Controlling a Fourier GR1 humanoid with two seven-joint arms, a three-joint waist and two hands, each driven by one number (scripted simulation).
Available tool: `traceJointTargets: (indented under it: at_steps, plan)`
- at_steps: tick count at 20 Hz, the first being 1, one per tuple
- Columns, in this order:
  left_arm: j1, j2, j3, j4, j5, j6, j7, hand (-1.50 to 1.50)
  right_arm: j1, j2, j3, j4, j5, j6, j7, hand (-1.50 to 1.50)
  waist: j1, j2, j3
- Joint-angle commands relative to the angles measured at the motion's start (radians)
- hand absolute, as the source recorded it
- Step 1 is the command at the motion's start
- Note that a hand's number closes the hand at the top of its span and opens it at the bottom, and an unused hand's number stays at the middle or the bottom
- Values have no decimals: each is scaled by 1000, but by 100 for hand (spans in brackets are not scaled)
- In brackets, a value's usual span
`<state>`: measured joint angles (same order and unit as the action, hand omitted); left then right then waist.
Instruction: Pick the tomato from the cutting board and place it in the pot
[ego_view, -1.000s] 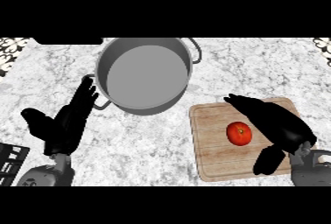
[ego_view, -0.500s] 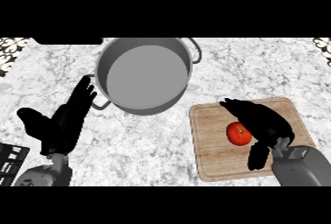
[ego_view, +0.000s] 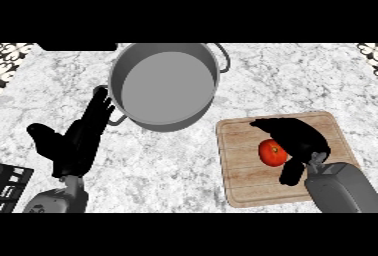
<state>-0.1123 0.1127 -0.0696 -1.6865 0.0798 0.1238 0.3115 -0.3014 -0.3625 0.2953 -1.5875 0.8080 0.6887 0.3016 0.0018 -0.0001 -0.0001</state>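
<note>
Fingers of the left hand (ego_view: 74, 142) stand straight and spread beside the pot (ego_view: 166, 85), tips near its handle. Right of it the cutting board (ego_view: 244, 185) carries the tomato (ego_view: 272, 153), with the right hand (ego_view: 295, 140) curled over it, thumb below; contact cannot be told.

Tomato (ego_view: 271, 154): red, round, lying on the wooden cutting board (ego_view: 251, 185), slightly left of centre on it, partly covered from the right. Cutting board: pale wood, rectangular, slightly skewed on the table. Pot (ego_view: 167, 85): grey metal, round, side handles, upright, up-left of the board, apart from it.
</note>
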Motion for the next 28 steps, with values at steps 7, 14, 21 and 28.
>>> traceJointTargets:
  at_steps: [7, 14, 21, 28]
  plan:
    - [-3, -28, 17, 15, -16, -7, -18, 0, 21, 43, 3, 28, 70, -125, -188, 150, 0, 0, 0]
    - [-16, -28, 12, 18, -33, -14, 5, 0, -46, 229, -33, 100, 128, -160, 35, 150, 3, 1, 0]
    - [10, 11, 52, -32, 11, -58, 30, 0, -215, 359, -34, 187, 177, -269, 329, 150, 11, 1, 0]
    - [16, 22, 72, -42, 25, -72, 21, 0, -255, 260, -108, -65, 225, -273, 309, 150, -1, -3, 0]
